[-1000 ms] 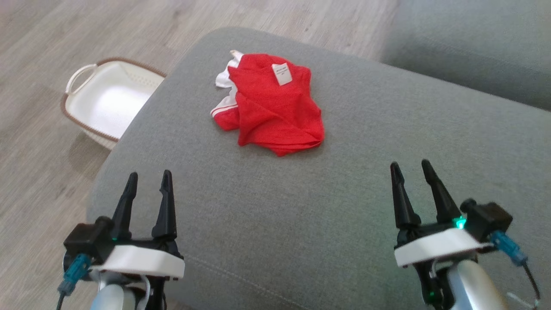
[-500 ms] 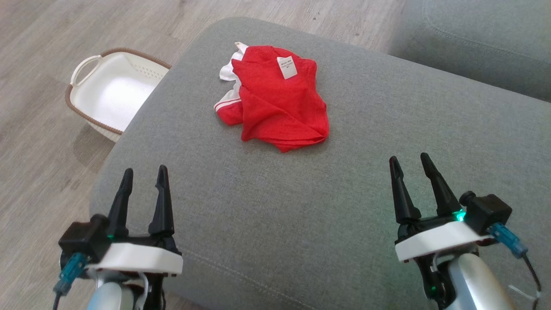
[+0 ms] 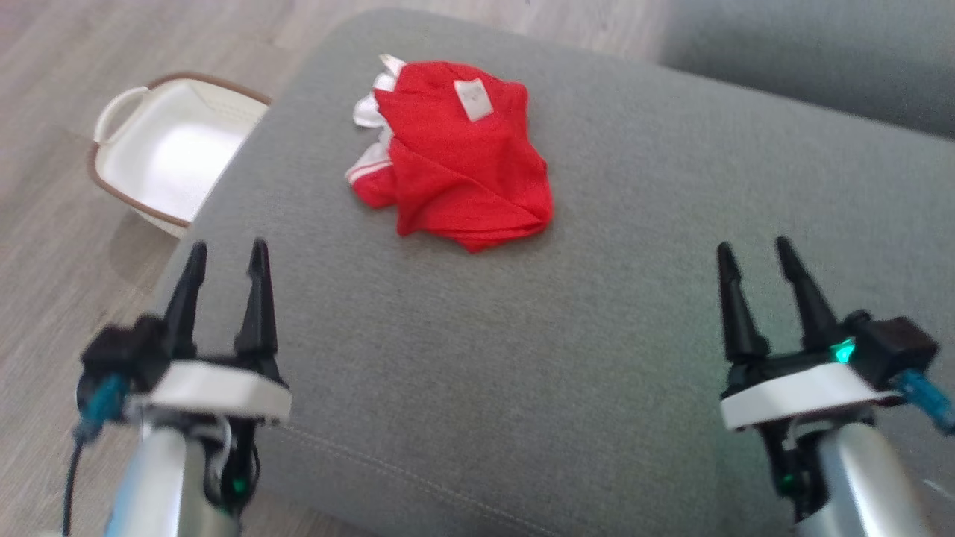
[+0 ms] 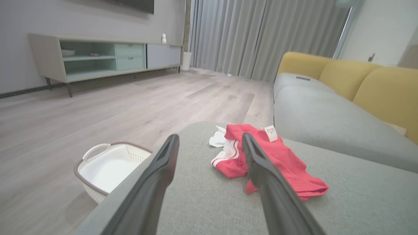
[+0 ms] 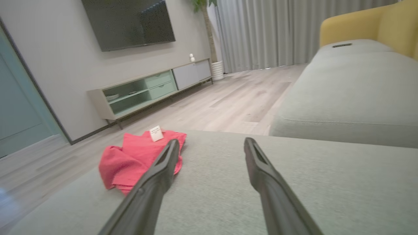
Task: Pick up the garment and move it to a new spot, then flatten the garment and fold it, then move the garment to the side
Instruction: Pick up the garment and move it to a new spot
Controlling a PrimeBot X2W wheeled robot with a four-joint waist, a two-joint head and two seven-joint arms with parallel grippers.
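A crumpled red garment with white trim and a white label lies on the far part of a grey ottoman cushion. It also lies ahead in the left wrist view and to the left in the right wrist view. My left gripper hovers open at the cushion's near left edge, nothing between its fingers. My right gripper hovers open over the near right of the cushion, also empty. Both stand well short of the garment.
A white laundry basket with a brown rim sits on the wooden floor left of the ottoman. A grey sofa seat with yellow backrests lies beyond. A low TV cabinet stands by the far wall.
The head view has shifted and blurred, so the camera moved. Both grippers sit a little higher in the view and farther apart, still open; the garment lies as before.
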